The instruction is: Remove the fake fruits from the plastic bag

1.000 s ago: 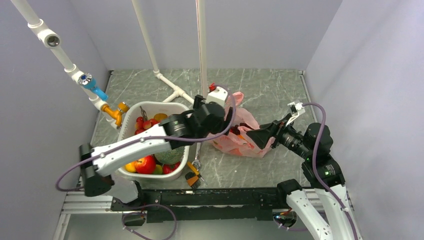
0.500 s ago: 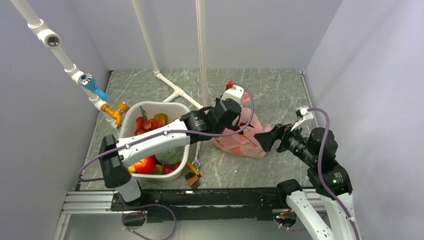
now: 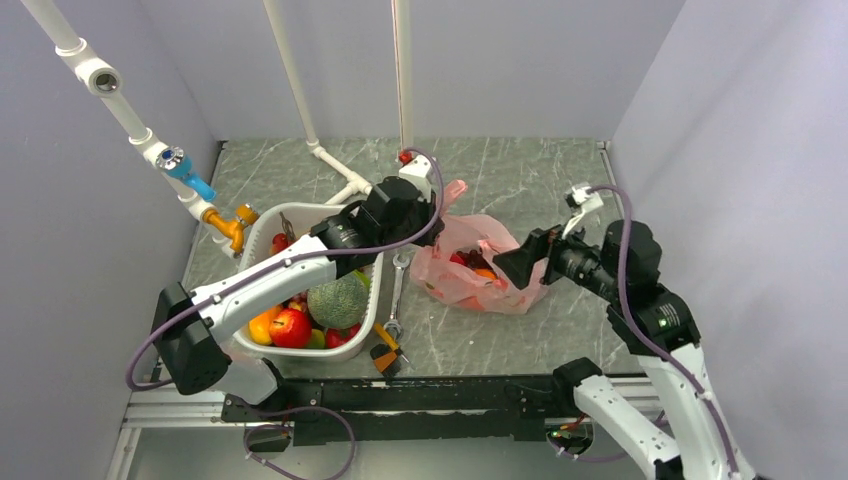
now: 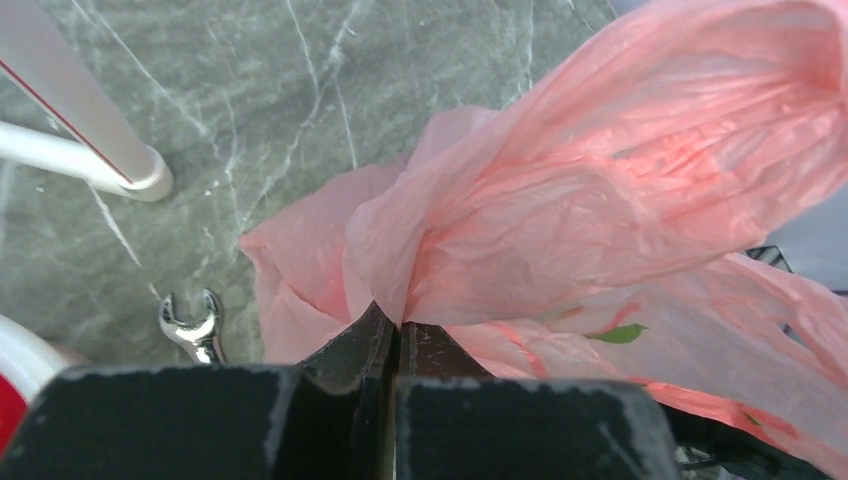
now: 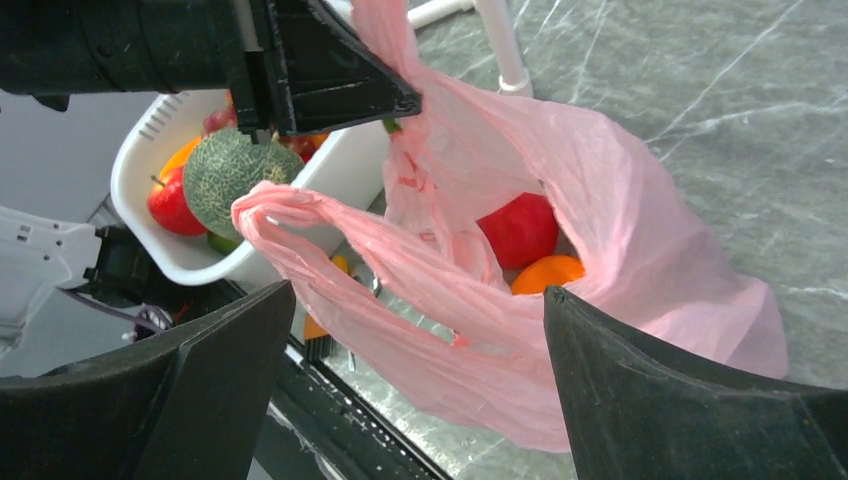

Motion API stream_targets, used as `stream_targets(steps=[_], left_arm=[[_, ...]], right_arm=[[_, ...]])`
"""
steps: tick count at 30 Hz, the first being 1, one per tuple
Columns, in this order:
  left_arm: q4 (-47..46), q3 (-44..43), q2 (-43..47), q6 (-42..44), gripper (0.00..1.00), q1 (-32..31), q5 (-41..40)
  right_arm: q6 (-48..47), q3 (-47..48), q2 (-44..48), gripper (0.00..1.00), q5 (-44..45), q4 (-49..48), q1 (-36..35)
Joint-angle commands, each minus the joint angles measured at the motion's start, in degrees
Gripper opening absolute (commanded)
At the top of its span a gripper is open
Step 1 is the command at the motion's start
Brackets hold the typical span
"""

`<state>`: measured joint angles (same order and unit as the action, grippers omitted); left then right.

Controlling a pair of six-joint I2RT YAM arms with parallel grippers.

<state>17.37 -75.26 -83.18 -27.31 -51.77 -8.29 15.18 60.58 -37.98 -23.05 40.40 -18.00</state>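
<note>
the thin, crinkly, translucent pink plastic bag (image 3: 470, 272) rests on the grey-green marbled table top (image 3: 540, 180) between the two arms, its mouth gaping toward the right arm. inside it lie a glossy red round fruit (image 5: 520, 228) and a glossy orange round fruit (image 5: 548, 273), touching each other. the left gripper (image 4: 397, 325) has its jaws pressed together on a gathered fold at the bag's upper edge. the right gripper (image 5: 415, 300) stands spread wide at the bag's mouth, holding nothing. left of the bag lies a silver metal wrench (image 3: 397, 290), then a white plastic basket (image 3: 262, 225) holding a netted grey-green melon (image 3: 337, 300) among other fruit.
</note>
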Motion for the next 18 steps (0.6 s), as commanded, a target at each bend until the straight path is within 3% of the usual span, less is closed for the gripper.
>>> stream_targets(steps=[1, 5, 8, 12, 13, 15, 18], left_arm=[[-4.61, 1.17, 1.15, -4.41, 0.03, 0.98, 9.48], [-4.03, 1.68, 1.18, -5.18, 0.01, 1.11, 10.23], [-4.14, 3.36, 2.58, -5.34, 0.00, 1.44, 10.04], [-5.48, 6.42, 4.91, -6.15, 0.00, 2.30, 11.79], [-5.53, 6.90, 5.36, -6.29, 0.00, 2.49, 11.95], [-5.55, 7.74, 6.36, -6.33, 0.00, 2.97, 11.79], [-6.94, 10.25, 8.34, -6.18, 0.00, 4.06, 11.86]], right_arm=[[0.03, 2.96, -4.67, 0.97, 16.67, -2.40, -13.06], [3.97, 6.73, -11.54, 0.96, 43.18, 2.06, -32.43], [6.70, 8.11, -12.43, 0.96, 56.60, 3.87, -38.07], [6.88, 8.11, -13.17, 0.85, 60.24, 4.84, -39.46], [7.06, 7.75, -12.68, 0.78, 60.66, 4.70, -39.46], [9.27, 7.23, -10.82, 0.54, 61.94, 5.61, -39.61], [11.62, 4.09, -4.88, 0.45, 60.20, 4.67, -39.57]])
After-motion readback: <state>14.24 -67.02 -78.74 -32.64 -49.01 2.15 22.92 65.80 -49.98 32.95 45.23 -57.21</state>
